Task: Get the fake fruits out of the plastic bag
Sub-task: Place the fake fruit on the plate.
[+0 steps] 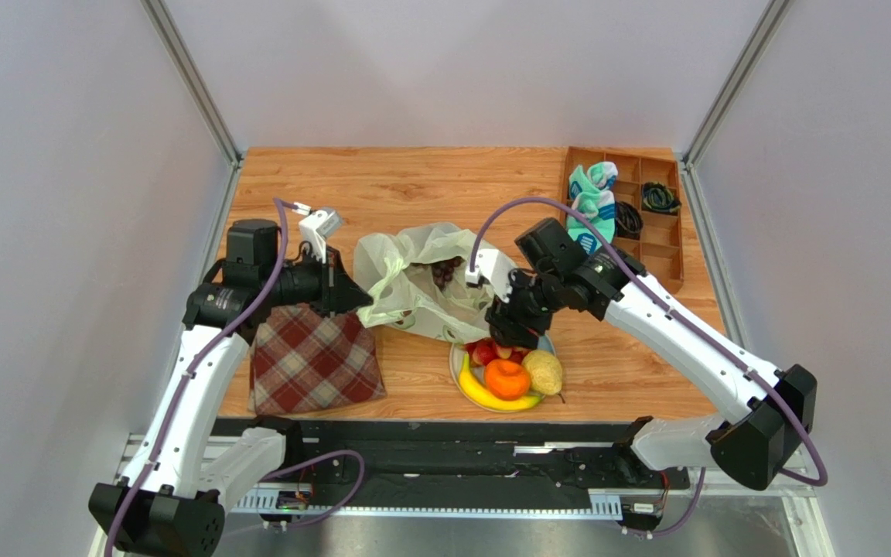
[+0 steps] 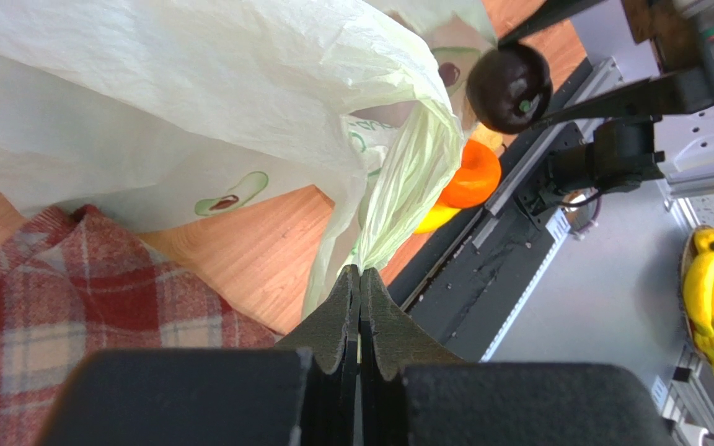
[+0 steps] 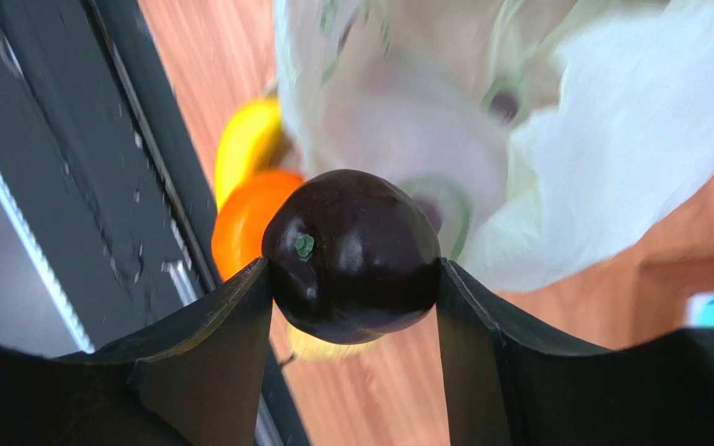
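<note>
Clamps the dark plum (image 3: pixel 351 251) in the right gripper (image 1: pixel 511 322) just above the plate (image 1: pixel 455 363) holding orange (image 1: pixel 507 378), banana (image 1: pixel 489 397), pear (image 1: pixel 543 371) and red fruit (image 1: pixel 484 352), and pinches a fold of the plastic bag (image 1: pixel 413 281), just beyond the plate, in the closed left gripper (image 2: pixel 359 279).

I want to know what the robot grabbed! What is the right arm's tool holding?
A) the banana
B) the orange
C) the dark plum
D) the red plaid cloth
C: in the right wrist view the right tool is shut on the dark plum, pinched between its two fingers, while the banana and orange lie loose beyond it.
</note>
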Controlling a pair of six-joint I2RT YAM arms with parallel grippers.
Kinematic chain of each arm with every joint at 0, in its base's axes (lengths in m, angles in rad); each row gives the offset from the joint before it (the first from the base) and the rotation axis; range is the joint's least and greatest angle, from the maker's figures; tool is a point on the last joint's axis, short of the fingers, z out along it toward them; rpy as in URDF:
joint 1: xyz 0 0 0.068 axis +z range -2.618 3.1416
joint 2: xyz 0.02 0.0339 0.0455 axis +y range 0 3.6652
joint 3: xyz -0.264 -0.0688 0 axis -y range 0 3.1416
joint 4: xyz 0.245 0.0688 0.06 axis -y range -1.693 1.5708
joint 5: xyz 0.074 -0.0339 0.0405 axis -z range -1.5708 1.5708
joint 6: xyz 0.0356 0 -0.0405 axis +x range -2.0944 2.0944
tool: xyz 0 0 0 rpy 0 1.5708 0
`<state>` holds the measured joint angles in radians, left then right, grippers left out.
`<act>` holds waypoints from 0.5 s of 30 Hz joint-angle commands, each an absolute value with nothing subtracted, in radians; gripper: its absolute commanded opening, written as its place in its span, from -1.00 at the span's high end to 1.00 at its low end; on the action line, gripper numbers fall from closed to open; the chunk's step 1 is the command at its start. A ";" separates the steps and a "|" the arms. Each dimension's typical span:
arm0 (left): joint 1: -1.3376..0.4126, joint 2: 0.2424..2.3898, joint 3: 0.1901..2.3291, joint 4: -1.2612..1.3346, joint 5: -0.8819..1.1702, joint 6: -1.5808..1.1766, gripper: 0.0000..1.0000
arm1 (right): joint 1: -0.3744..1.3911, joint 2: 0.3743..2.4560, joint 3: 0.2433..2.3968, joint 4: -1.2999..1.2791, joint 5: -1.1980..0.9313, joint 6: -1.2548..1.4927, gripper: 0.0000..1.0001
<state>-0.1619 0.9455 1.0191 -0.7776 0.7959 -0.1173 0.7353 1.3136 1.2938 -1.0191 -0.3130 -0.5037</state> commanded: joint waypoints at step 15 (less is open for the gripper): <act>-0.072 0.943 0.992 -0.657 0.772 -0.170 1.00 | 0.675 1.319 1.094 -1.032 -0.305 -0.646 0.12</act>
